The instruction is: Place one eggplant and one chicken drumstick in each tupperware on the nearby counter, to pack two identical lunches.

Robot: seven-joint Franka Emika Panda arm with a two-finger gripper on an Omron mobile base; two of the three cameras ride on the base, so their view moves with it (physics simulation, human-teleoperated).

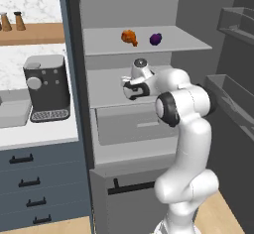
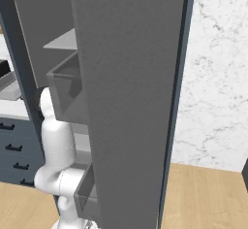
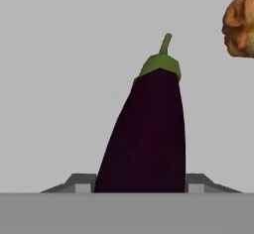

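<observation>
Reading across the three views, you have the arm reaching into the open fridge (image 1: 149,10), the hand level with the middle shelf (image 1: 106,87). In the hand view the gripper (image 3: 140,188) has its two dark tips set against either flank of the dark eggplant (image 3: 146,129), which stands lengthwise between them with its green stem pointing away from the hand; judge this a narrow closure on the eggplant, a grip made but the load not lifted as far as the pictures tell. At the upper right edge of the same view you can see part of a chicken drumstick (image 3: 239,25), lying near the eggplant and apart from it. In the left base view the upper shelf (image 1: 193,42) carries a second drumstick (image 1: 129,37) and the rounder violet eggplant (image 1: 156,39), near each other but not touching. The white counter (image 1: 39,134) runs to the left of the fridge with a coffee machine (image 1: 47,87) on it; a pale grey shape at its left edge may be a tupperware, though you cannot confirm this. In the right base view the fridge door (image 2: 131,102) hides the working area. Progress is therefore at its first step: no item is packed, and all four, two eggplants and two drumsticks, remain to be carried over to the counter.
</observation>
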